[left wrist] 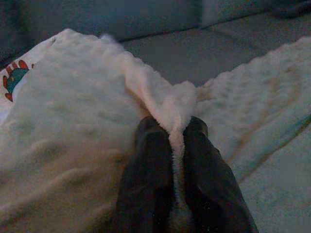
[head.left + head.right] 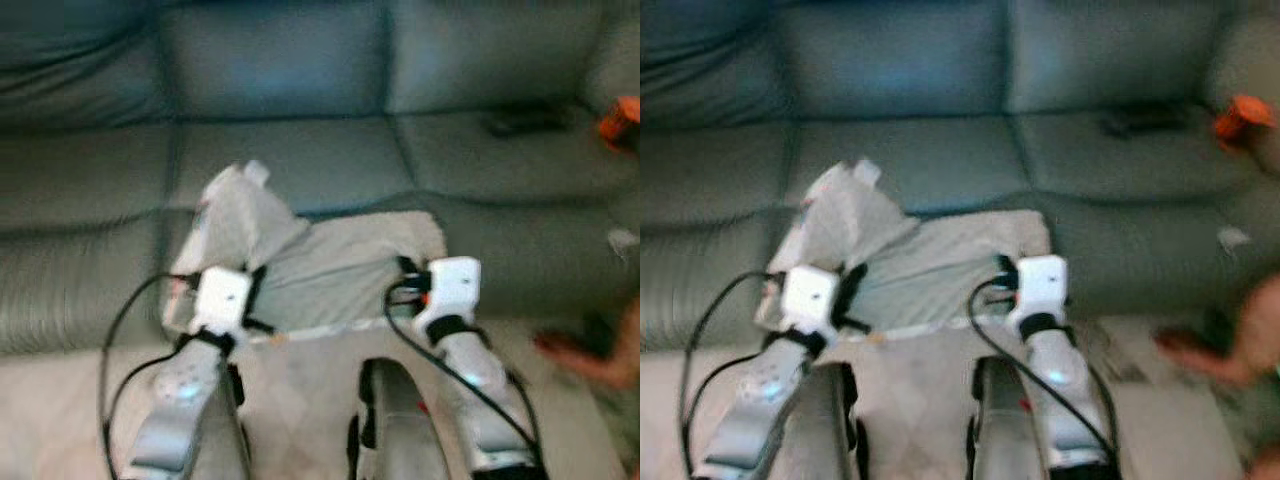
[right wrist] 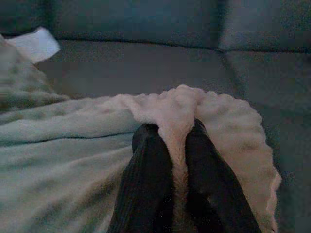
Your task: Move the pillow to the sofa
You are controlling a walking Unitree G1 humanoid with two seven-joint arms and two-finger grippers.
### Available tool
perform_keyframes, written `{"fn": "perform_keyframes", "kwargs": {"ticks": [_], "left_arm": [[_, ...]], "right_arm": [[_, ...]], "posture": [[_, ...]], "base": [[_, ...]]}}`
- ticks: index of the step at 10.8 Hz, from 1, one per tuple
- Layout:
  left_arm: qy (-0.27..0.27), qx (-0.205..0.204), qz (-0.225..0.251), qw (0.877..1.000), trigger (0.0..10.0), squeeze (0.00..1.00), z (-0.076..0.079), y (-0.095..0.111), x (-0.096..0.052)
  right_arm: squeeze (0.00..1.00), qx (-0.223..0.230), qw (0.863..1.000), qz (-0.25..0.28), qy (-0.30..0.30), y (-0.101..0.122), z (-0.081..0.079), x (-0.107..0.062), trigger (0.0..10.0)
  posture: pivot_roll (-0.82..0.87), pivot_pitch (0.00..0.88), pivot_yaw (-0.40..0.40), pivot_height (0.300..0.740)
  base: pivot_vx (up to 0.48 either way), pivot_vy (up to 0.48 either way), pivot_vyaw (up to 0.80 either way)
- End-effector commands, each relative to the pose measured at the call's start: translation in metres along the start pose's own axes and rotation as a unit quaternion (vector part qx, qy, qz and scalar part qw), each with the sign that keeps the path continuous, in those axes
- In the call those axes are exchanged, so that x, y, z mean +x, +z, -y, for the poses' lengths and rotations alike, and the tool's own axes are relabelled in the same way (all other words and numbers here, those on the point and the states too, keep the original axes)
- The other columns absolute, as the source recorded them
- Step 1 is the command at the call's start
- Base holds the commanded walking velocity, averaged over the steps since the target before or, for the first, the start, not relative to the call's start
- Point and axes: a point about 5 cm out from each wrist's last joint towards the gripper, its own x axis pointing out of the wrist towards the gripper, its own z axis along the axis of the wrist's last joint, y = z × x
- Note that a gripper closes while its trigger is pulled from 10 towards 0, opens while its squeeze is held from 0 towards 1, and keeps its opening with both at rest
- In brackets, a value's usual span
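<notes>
The pillow [image 2: 330,265], a pale, bumpy-textured fleece one, is lying across the front edge of the dark teal leather sofa [image 2: 300,150], its near side hanging toward the robot and its far left corner bunched upward. The left gripper [image 1: 177,145] is pinching a raised fold of the fleece between its two black fingers [image 1: 150,170], pressed tight on the fabric at the pillow's left side. The right gripper [image 3: 177,138] is clamping the pillow's right edge in the same way, a ridge of fleece squeezed between its fingers [image 3: 148,165].

In the left wrist view a small printed figure [image 1: 14,77] in red and teal is showing on the cover's edge; no writing on it can be read. A white tag or corner [image 3: 36,43] is poking up at the pillow's far end.

On the seat cushions behind, a dark flat object [image 2: 525,122] is resting near an orange item [image 2: 622,120]; both are too blurred to name. A person's bare foot is on the floor at the right, near the sofa front.
</notes>
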Motion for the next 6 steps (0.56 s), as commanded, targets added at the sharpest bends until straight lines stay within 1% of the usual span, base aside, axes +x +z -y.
{"fn": "perform_keyframes", "kwargs": {"ticks": [1,4,6], "left_arm": [[-0.003,0.004,0.002,1.000,10.0,0.00,0.0012,0.0009,-0.0014],[-0.015,-0.002,0.002,1.000,10.0,0.00,0.0025,0.0011,-0.0013],[-0.017,-0.003,0.002,1.000,10.0,0.00,0.0019,0.0017,-0.0004]], "right_arm": [[0.00,-0.004,1.000,0.012,-0.001,0.0053,0.0015,0.0002,10.0],[0.00,-0.004,1.000,0.008,-0.007,0.0048,0.0036,0.0006,10.0],[0.00,-0.004,1.000,0.009,-0.009,0.0053,0.0037,0.0020,10.0]], "posture": [[-0.01,0.207,-0.025,0.603],[-0.01,0.208,-0.025,0.603],[-0.01,0.211,-0.020,0.603]], "base": [[0.000,0.000,0.00],[0.272,0.000,0.00],[0.321,0.000,0.00]]}}
